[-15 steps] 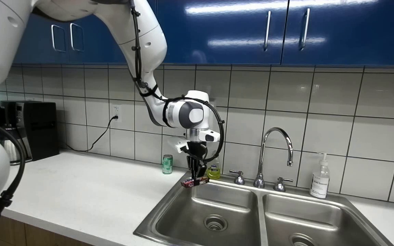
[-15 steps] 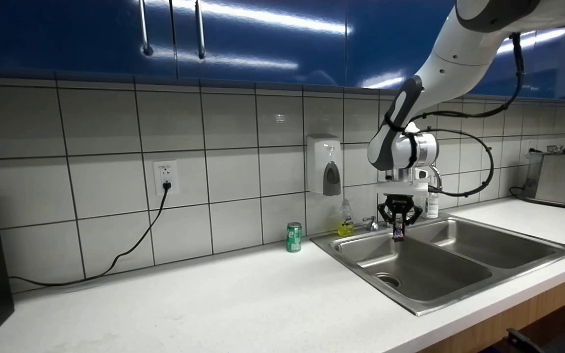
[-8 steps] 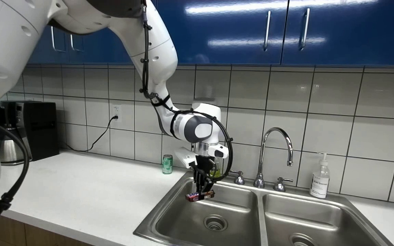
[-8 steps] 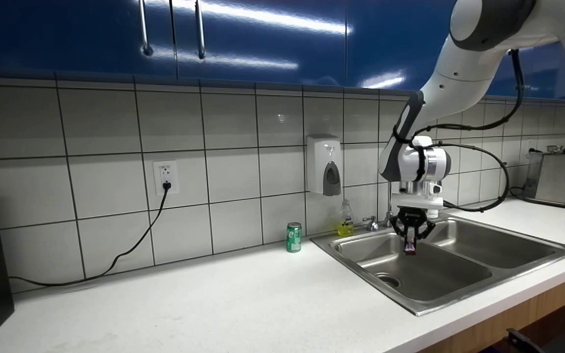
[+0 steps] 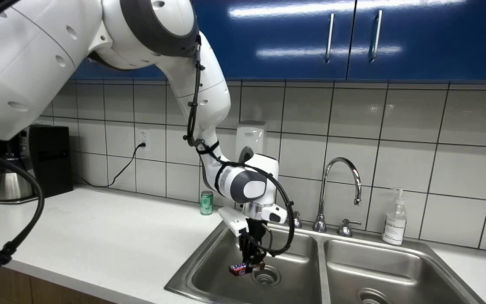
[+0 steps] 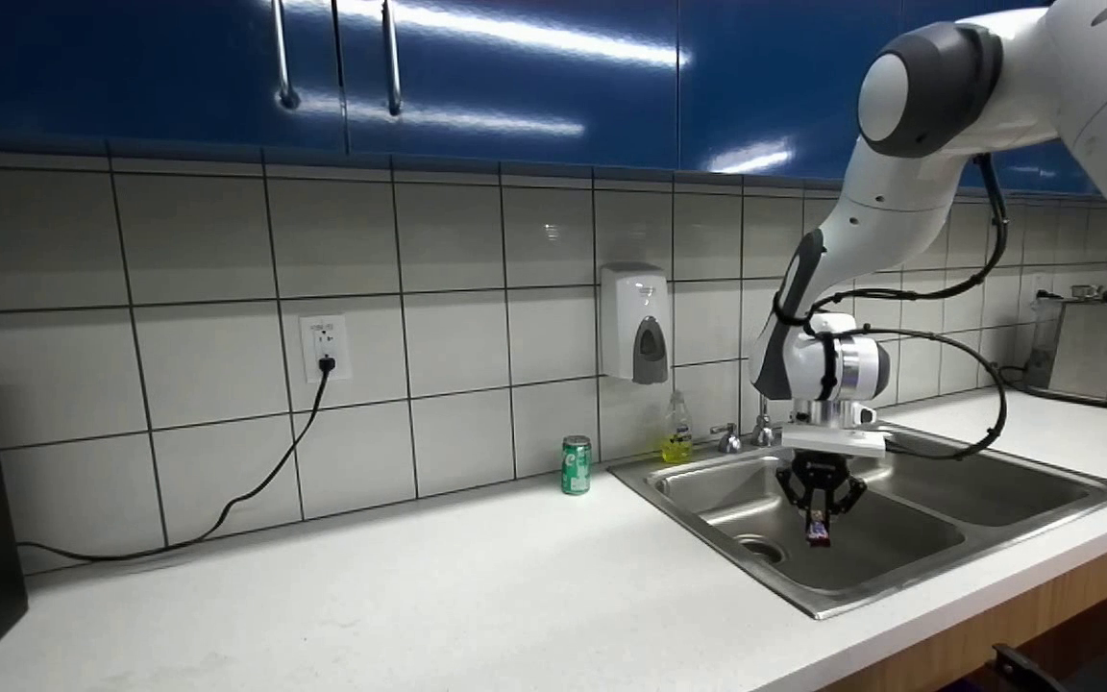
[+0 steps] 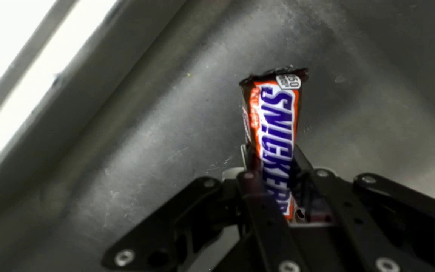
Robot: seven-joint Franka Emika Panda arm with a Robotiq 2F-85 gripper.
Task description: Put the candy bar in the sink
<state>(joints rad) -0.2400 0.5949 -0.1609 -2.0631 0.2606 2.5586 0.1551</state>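
A wall (image 6: pixel 453 341) of pale tiles spans both exterior views, with glossy blue cabinets (image 6: pixel 515 106) along its upper part. Beneath it runs a white bench (image 6: pixel 400 586), and a white robot arm (image 5: pixel 213 93) reaches across above it. Set into the bench is a stainless steel double sink (image 5: pixel 323 270). Well apart from it, a black appliance (image 5: pixel 51 158) stands on the bench. A chrome gooseneck faucet (image 5: pixel 322 198) rises from the sink's back rim, and a white dispenser (image 6: pixel 630 322) is fixed to the wall. The end effector (image 7: pixel 274 160) points down over the bowl (image 5: pixel 298 280) on the appliance's side, its two fingers (image 7: pixel 264 215) set narrow. A pump bottle (image 5: pixel 395 223) with a white label stands upright on the back rim, and a bottle (image 6: pixel 676 437) of yellow-green liquid near its corner by that bowl. A green can (image 6: pixel 576 465) stands upright on the bench, just beside the sink. Smallest is the candy bar (image 7: pixel 274 124), dark-wrapped, with large blue letters on white, edged in orange. It is clamped between the fingers, roughly level, one end jutting past them in the wrist view. In an exterior view it overlaps the edge of that bowl's drain (image 5: pixel 267 277). How high it hangs above the bowl's floor I cannot tell.
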